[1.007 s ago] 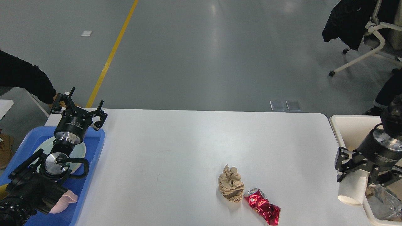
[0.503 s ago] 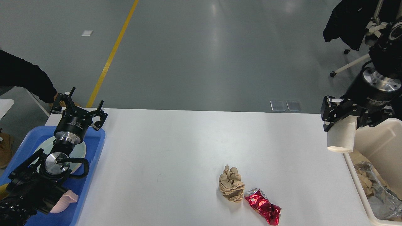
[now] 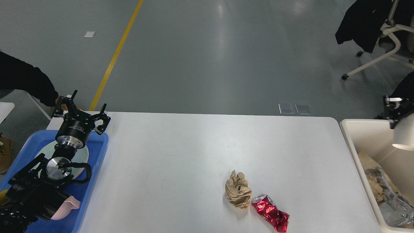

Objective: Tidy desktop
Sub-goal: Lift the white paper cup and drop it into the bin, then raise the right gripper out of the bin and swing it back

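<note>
Since the earlier frame my right gripper (image 3: 398, 113) has carried the white paper cup (image 3: 405, 136) up and further to the right, and now it hangs over the cream bin (image 3: 357, 129), jaws closed on the cup, half cut by the picture edge. The crumpled brown paper (image 3: 238, 189) and the crushed red can (image 3: 270, 213), touching each other, lie on the near right part of the desk, left of and nearer than these jaws, the can's long axis running diagonally toward near-right. My right arm is about as far from them as my left gripper (image 3: 81, 111), which hovers with jaws wide over the blue tray (image 3: 97, 155), well apart.
</note>
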### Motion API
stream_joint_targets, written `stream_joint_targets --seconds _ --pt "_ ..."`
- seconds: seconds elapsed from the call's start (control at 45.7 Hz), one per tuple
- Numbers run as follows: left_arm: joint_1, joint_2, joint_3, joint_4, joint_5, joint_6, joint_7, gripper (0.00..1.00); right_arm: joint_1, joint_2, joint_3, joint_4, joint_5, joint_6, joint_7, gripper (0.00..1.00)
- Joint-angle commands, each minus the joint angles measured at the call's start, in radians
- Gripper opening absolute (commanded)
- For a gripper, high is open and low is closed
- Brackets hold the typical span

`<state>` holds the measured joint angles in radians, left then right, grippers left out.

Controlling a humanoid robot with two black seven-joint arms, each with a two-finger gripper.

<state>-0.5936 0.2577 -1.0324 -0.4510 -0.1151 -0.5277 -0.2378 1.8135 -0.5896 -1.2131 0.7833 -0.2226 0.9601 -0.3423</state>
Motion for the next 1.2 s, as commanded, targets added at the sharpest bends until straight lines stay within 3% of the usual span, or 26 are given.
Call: stream_joint_targets --seconds 0.0,0.109,0.46,0.678,0.875,0.897,0.919,0.941,0.985,1.007,1.182 --pt "0.0 0.0 0.0 0.0 0.0 0.0 0.0 0.96 -0.198 -0.058 0.01 -0.226 -0.06 0.0 0.0 0.0" --pt "0.0 0.0 0.0 0.0 0.0 0.0 0.0 0.96 -0.348 -0.055 0.024 -0.332 -0.061 0.0 0.0 0.0" --pt "0.0 0.0 0.0 0.0 0.0 0.0 0.0 0.96 -0.779 0.088 0.058 -0.342 -0.06 -0.567 0.002 0.0" --pt "0.0 0.0 0.0 0.0 0.0 0.0 0.0 0.96 -0.885 0.155 0.06 -0.346 -0.061 -0.676 0.002 0.0" --pt "0.0 0.0 0.0 0.0 0.0 0.0 0.0 0.96 -0.895 0.162 0.066 -0.345 -0.06 -0.698 0.003 0.0" --pt "0.0 0.0 0.0 0.0 0.0 0.0 0.0 0.96 -0.896 0.162 0.07 -0.346 -0.06 -0.701 0.005 0.02" --pt "0.0 0.0 0.0 0.0 0.0 0.0 0.0 0.96 -0.898 0.162 0.076 -0.346 -0.06 -0.701 0.005 0.16" --pt "0.0 0.0 -0.001 0.0 0.0 0.0 0.0 0.96 -0.899 0.162 0.084 -0.346 -0.06 -0.701 0.005 0.34" --pt "0.0 0.0 0.0 0.0 0.0 0.0 0.0 0.96 -0.899 0.155 0.107 -0.348 -0.055 -0.702 0.005 0.83" --pt "0.0 0.0 0.0 0.0 0.0 0.0 0.0 0.96 -0.899 0.152 0.122 -0.351 -0.055 -0.702 0.005 1.0" --pt "0.0 0.0 0.0 0.0 0.0 0.0 0.0 0.96 -0.912 0.126 0.168 -0.355 -0.055 -0.704 0.003 1.0"
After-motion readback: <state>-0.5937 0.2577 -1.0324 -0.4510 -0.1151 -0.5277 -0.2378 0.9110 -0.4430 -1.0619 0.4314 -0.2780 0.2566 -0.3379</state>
